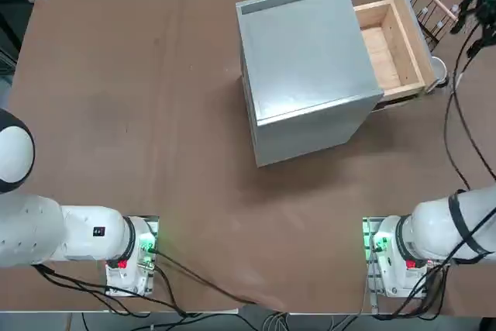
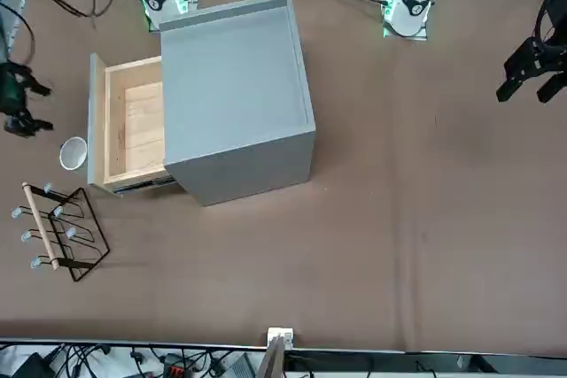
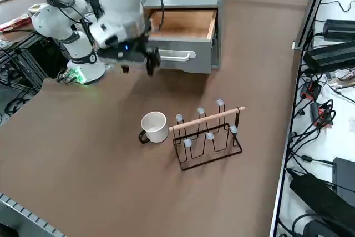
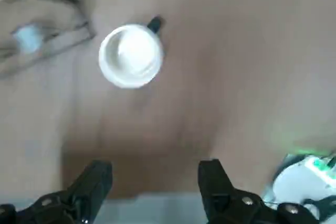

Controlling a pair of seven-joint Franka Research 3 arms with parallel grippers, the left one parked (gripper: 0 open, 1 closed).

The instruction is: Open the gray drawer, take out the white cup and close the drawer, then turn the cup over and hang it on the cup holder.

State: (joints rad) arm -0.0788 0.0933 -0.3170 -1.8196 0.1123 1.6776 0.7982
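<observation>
1. Cup's out: the small white ceramic mug with the side handle (image 3: 155,126) sits upright on the brown counter (image 3: 83,154), just beside the dark wire cup rack with the wooden bar (image 3: 208,134).
2. The wooden-rimmed gray-front drawer (image 3: 186,54) is open and empty, but picking up the mug looks like my step now.
3. My hand (image 3: 137,62) hangs empty, fingers apart, near the drawer front; next move probably calls for lowering the open fingers to grasp the mug.
4. No readable labels or writing anywhere.
</observation>
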